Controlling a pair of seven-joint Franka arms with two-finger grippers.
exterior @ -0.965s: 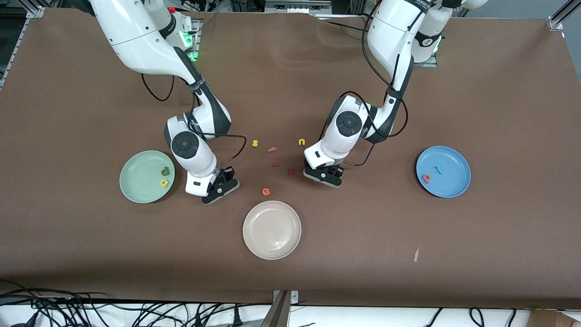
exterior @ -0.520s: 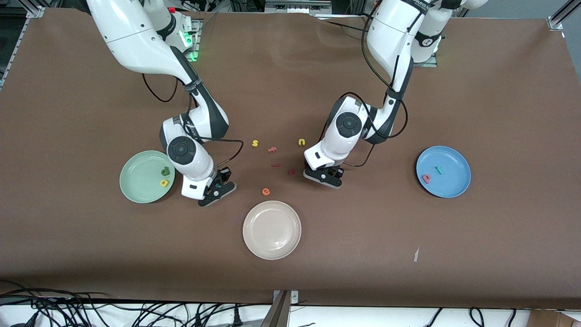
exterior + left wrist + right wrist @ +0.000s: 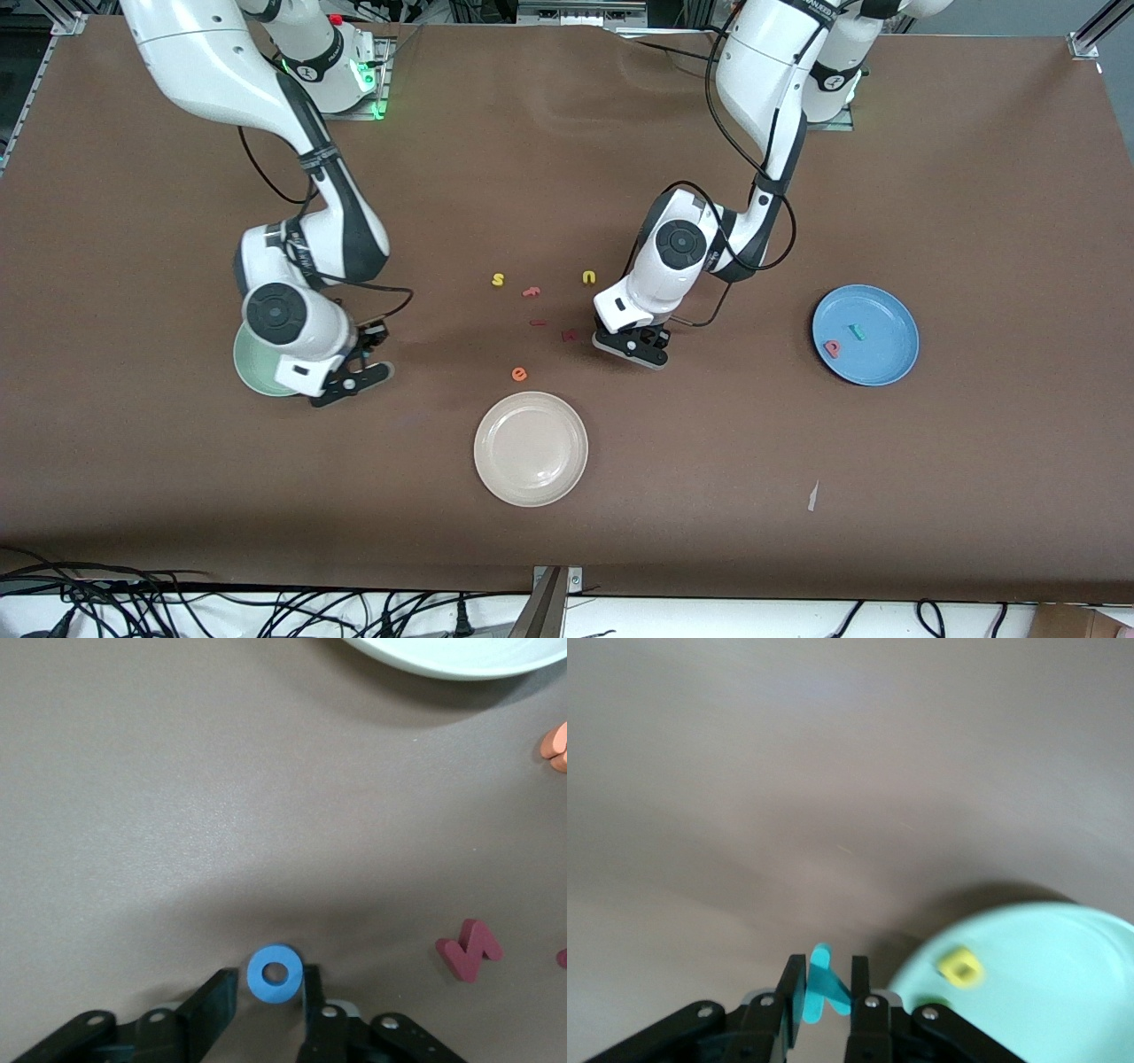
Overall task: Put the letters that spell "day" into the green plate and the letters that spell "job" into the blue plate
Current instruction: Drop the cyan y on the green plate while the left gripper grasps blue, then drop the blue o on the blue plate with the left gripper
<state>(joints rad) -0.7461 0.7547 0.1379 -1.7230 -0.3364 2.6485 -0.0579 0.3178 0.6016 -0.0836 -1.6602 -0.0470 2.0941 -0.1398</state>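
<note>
Teal "y" (image 3: 819,990) clamped between right gripper (image 3: 822,997) fingers, over table beside green plate (image 3: 1036,983) rim. Blue "o" (image 3: 275,974) between left gripper's closing fingers mid-table. Foam judged light, soft; edge-on pinch advised.

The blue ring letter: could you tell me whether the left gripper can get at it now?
Probably yes: the left gripper already has its fingers on either side of the blue ring letter, with nothing between.

Round pale mint-green plate (image 3: 252,377); round bright blue plate (image 3: 866,334); cream-white round plate (image 3: 531,448); blue foam ring "o" (image 3: 274,974); teal foam "y" (image 3: 822,990); plain brown table (image 3: 974,221).
</note>
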